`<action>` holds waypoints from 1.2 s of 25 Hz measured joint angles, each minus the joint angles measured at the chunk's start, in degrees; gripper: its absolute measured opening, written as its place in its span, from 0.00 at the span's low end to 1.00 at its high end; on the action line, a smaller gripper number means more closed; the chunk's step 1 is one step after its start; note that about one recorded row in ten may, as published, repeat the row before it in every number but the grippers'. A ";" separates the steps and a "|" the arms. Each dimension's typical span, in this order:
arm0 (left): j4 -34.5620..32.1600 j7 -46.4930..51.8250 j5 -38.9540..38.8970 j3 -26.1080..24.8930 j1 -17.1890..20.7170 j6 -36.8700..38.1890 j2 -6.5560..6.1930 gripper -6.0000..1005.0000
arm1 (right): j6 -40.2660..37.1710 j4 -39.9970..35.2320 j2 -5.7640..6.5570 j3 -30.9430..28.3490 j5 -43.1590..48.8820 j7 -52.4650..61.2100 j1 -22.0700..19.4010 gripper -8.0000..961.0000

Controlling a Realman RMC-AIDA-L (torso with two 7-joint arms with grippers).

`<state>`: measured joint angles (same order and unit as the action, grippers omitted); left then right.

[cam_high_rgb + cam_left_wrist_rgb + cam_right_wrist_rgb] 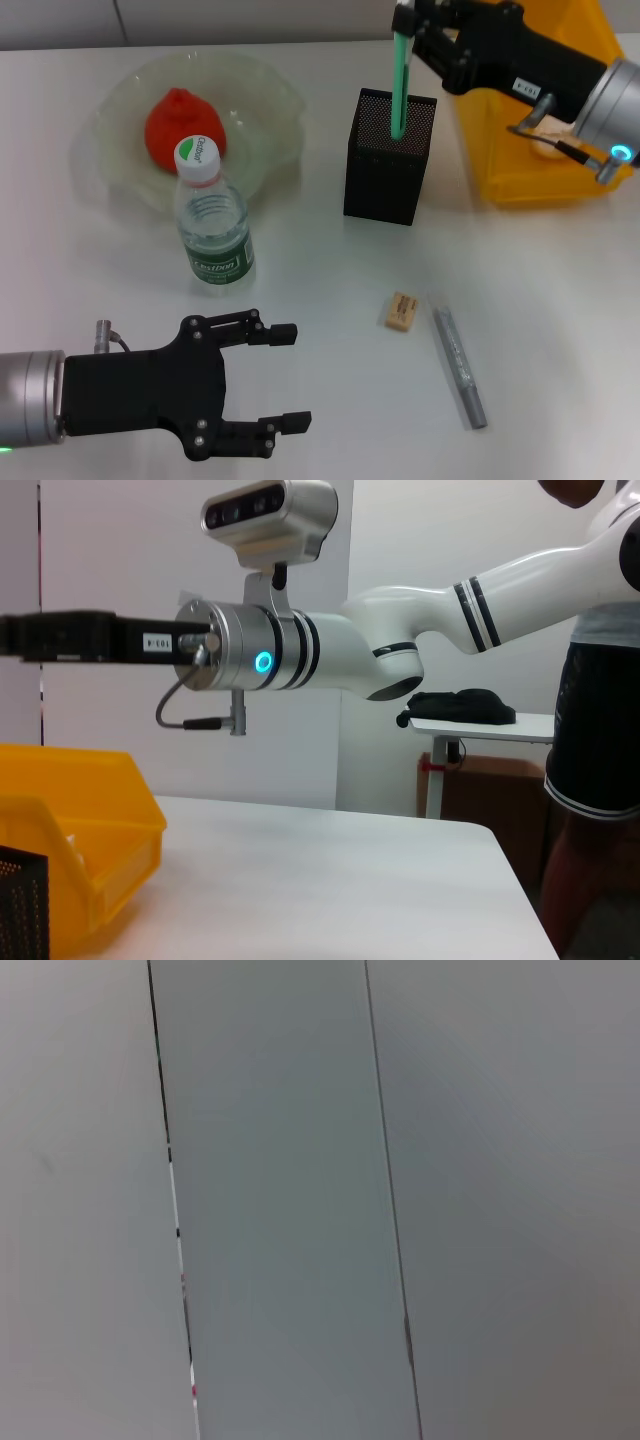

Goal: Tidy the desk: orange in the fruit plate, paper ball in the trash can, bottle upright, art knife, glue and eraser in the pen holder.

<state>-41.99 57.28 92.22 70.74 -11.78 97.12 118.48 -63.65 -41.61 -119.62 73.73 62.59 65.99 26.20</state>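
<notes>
The orange [183, 122] lies in the clear fruit plate [265, 95] at the back left. In front of the plate the bottle [210, 220] stands upright. My right gripper [404, 28] is shut on a thin green stick [399, 85], whose lower end is inside the black mesh pen holder [388, 160]. The eraser [401, 310] and a grey pen-shaped tool [459, 366] lie on the table, nearer than the holder. A pale lump [548, 146], perhaps the paper ball, shows in the yellow bin [540, 185]. My left gripper [294, 378] hovers open at the front left.
The left wrist view shows my right arm [300, 650] above the yellow bin [90, 820], a corner of the pen holder [20, 900], a side table and a standing person [600, 730] beyond the desk. The right wrist view shows only grey wall.
</notes>
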 joint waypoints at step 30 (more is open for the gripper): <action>0.10 -0.05 -0.02 -0.52 -0.97 0.12 -0.17 0.78 | -21.74 -61.35 0.05 1.16 67.11 82.29 -10.19 0.71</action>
<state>-41.89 57.23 92.19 70.22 -12.75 97.25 118.30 -85.39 -102.96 -119.56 74.90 129.70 148.28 16.00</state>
